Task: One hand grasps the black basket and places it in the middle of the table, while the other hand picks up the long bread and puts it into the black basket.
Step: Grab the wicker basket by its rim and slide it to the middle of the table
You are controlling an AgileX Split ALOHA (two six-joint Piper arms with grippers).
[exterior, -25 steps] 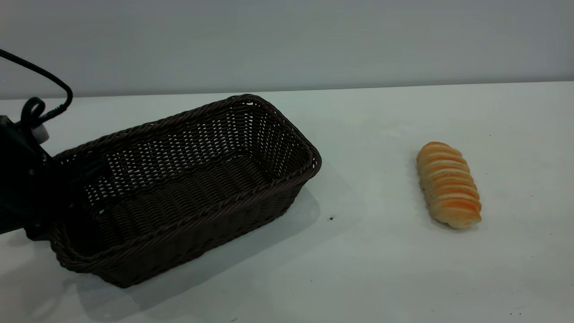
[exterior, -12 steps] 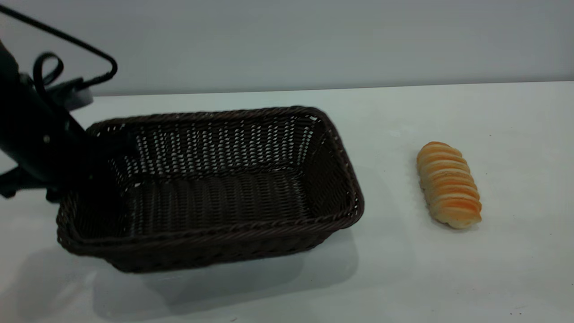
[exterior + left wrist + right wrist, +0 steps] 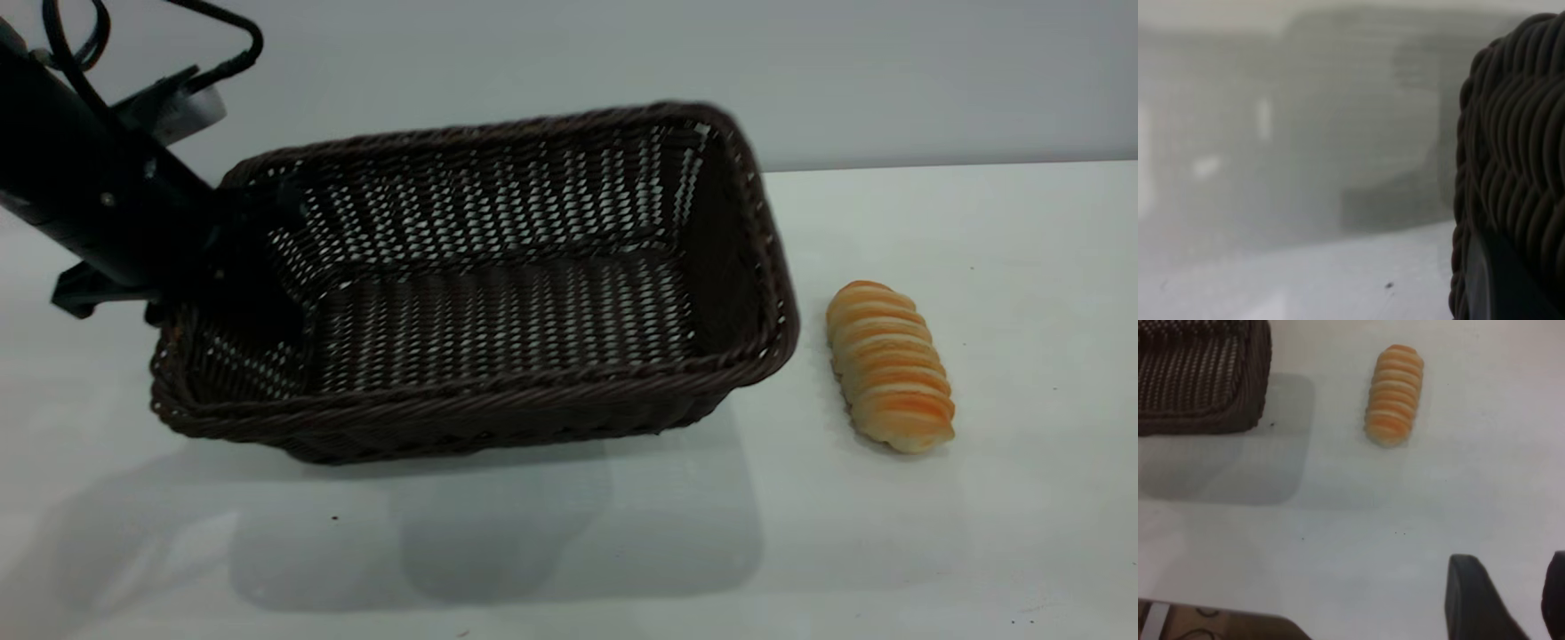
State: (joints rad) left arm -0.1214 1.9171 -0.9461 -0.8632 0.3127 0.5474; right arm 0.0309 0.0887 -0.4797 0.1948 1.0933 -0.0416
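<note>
The black basket hangs above the table, tilted with its far side raised, and casts a shadow below. My left gripper is shut on the basket's left short wall; the left wrist view shows the weave against one of its fingers. The long bread lies on the table just right of the basket, apart from it. My right gripper is open and empty, above the table and short of the bread; the basket's corner also shows there. The right arm is outside the exterior view.
A plain grey wall runs behind the table. A looping black cable and a silver part sit on the left arm. A tiny dark speck lies under the basket. In the right wrist view the table's near edge shows.
The left arm has lifted the basket and carried it right, turning it from skewed to roughly square with the table edge. Its right end is now close to the bread. The bread has not moved.
</note>
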